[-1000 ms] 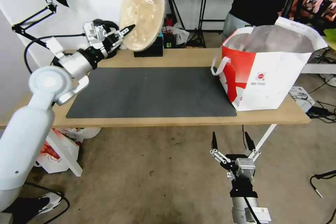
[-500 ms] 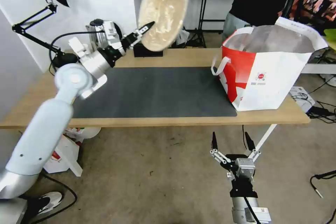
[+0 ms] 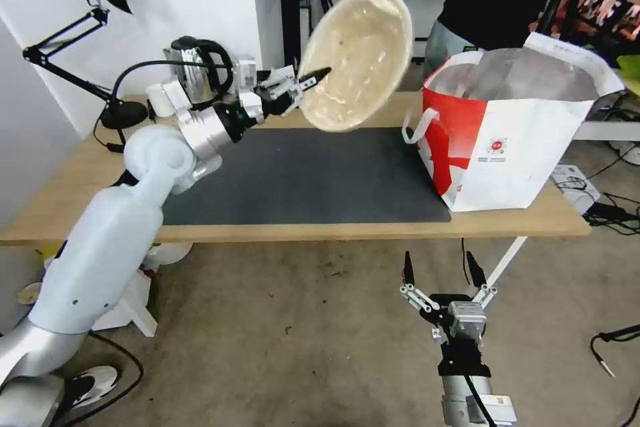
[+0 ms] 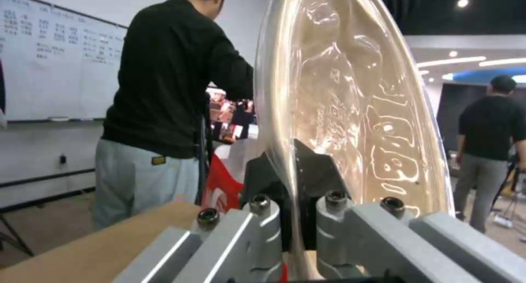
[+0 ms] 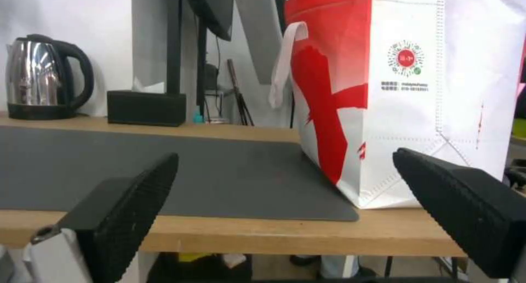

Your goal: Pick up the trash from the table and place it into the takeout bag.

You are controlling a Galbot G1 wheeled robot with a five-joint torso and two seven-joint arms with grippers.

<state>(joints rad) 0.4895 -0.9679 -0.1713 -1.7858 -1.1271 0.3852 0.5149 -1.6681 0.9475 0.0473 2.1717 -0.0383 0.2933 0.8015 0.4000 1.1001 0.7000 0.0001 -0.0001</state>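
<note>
One piece of trash is in hand: the left gripper [image 3: 313,78] is clamped on the rim of the round tan lidded bowl [image 3: 355,59], carrying it tilted nearly on edge in the air above the table's [image 3: 300,232] back edge, between the kettle [image 3: 193,63] and the takeout bag [image 3: 517,127]. In the left wrist view the dark fingertips [image 4: 307,174] pinch the thin rim from both sides. The bag stands open at the table's right end, on the corner of the dark mat [image 3: 300,177]. To finish this step well, I judge the bowl should clear the bag's near rim and white handle [image 3: 417,128] before the jaws let go, since an edge grip may slip. The right gripper [image 3: 440,271] is held level, spread wide and empty, in front of the front edge.
</note>
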